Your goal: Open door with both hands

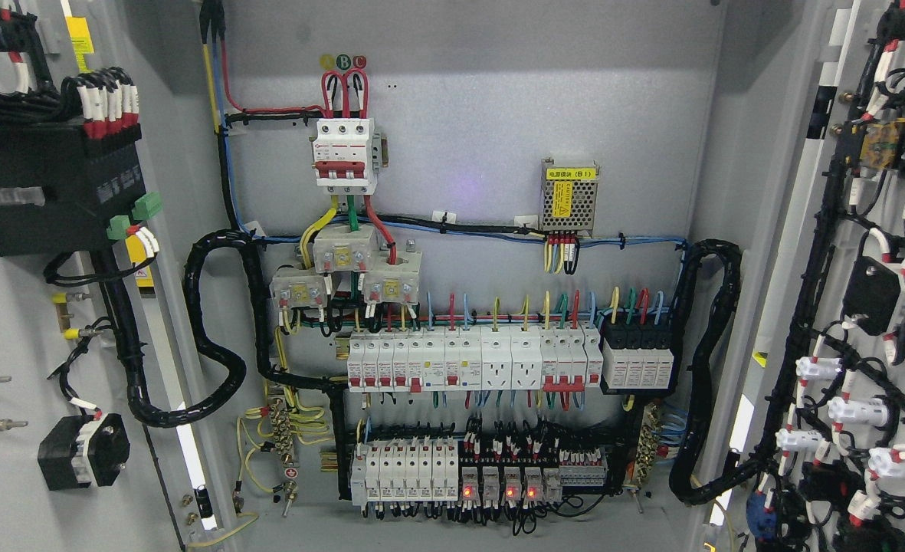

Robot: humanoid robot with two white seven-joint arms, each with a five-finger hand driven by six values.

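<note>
- Looking into the cabinet, both doors were already swung wide: the left door (15, 322) filled the picture's left side w/ its inner face toward the camera, the right door (866, 307) did the same at the right.
- No robot hand was in view, left or right, so I cannot tell if they were wide, narrow or holding sth.
- Judging from this, the opening step looked almost or fully done; what remained was probably only to let go and pull the arms away.
- To do that well, I think the arms should retreat outward and back, not through the middle, bc the doors carry loose wiring on the inside.
- Things around: the back panel (460, 115) carried a red-white main breaker (343, 153) at upper centre, and a small power supply w/ yellow label (569, 203) to its right.
- Below stood a row of white breakers (467, 360), and lower a row of relays w/ red lamps lit (498, 487), so the cabinet seemed to be powered.
- In the way: a thick black cable loop (214, 337) hung btw. left door and panel, another black cable loop (709, 368) at the right side.
- The right door had white plug connectors (843, 414) sticking out, easy to catch w/ a finger.
- The left door had a black box (54, 192) and a black switch body (84, 452) mounted on it.
</note>
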